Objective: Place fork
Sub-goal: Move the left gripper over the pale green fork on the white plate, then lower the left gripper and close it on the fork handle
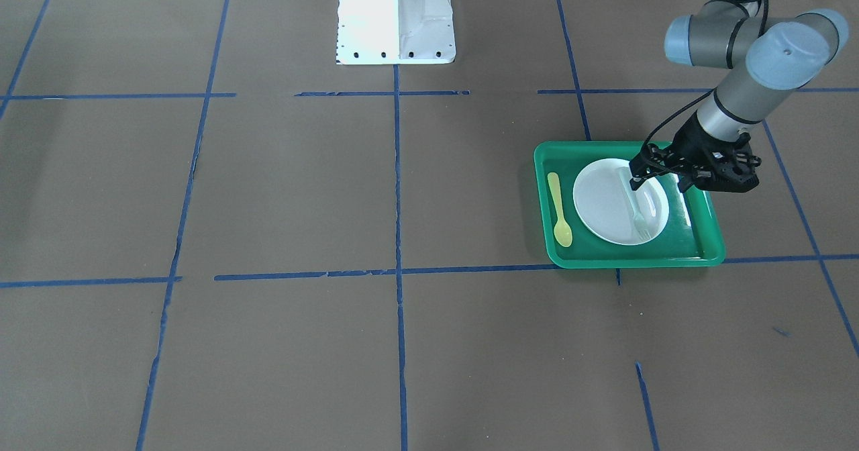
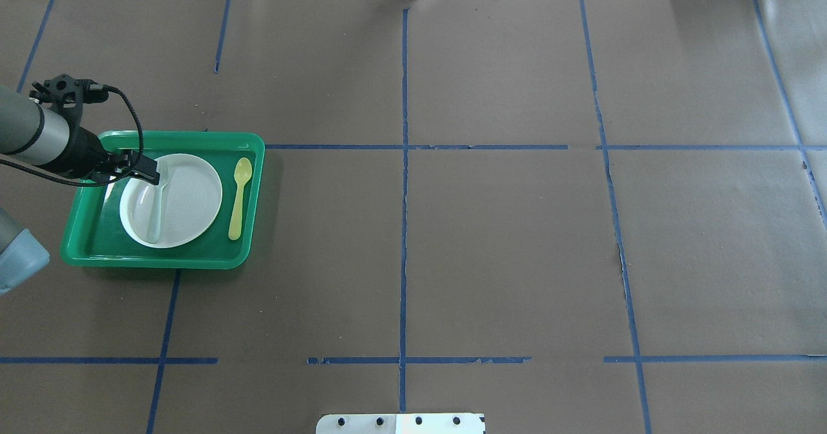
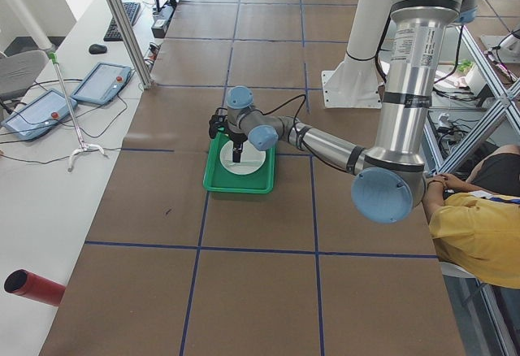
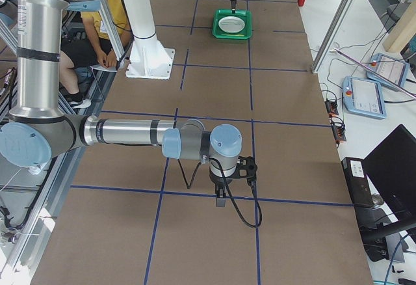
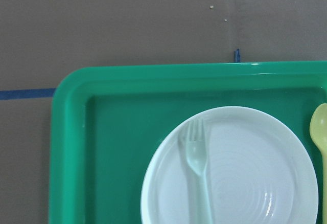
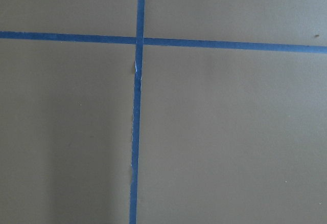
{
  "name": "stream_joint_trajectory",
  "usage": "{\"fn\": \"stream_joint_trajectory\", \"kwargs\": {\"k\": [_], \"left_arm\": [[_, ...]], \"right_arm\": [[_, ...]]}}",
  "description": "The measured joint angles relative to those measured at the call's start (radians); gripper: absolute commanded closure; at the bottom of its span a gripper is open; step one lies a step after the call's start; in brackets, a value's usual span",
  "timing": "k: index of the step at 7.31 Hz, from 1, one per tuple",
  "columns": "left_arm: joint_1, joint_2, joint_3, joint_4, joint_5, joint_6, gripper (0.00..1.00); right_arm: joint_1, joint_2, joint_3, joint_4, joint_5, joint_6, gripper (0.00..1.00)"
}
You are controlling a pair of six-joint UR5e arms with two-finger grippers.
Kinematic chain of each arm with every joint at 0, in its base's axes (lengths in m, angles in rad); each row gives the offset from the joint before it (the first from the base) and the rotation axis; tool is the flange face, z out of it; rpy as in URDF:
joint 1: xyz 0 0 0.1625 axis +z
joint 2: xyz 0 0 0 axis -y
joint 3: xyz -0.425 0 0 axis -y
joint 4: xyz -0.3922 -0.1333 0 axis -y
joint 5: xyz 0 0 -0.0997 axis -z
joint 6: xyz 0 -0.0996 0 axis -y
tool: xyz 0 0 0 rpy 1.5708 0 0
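The fork (image 1: pixel 639 213) lay across the white plate (image 1: pixel 600 203) in the green tray (image 1: pixel 631 261) on the counter, still to be picked up. Next, the left hand (image 2: pixel 150 173), low over the handle end, would need a clean grip on the fork. Its fingers merged into dark shapes and the wrist view cut the handle off, but it stood open, not gripping the fork; I could not tell whether the distant right hand (image 4: pixel 221 197) was open or closed.

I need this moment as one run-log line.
fork: flat on plate, in tray | left gripper: open, above fork | right gripper: unclear
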Motion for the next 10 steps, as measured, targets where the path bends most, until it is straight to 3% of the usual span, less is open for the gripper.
{"fn": "stream_joint_trajectory", "kwargs": {"k": [2,6,10], "left_arm": [[0.023,-0.046,0.070,0.001,0.013,-0.018,0.16],[0.029,-0.057,0.111,0.008,0.009,-0.020,0.29],[0.030,-0.054,0.115,0.010,0.004,-0.021,0.33]], "right_arm": [[0.000,0.000,0.000,0.000,0.000,0.001,0.00],[0.000,0.000,0.000,0.000,0.000,0.001,0.00],[0.000,0.000,0.000,0.000,0.000,0.001,0.00]]}}
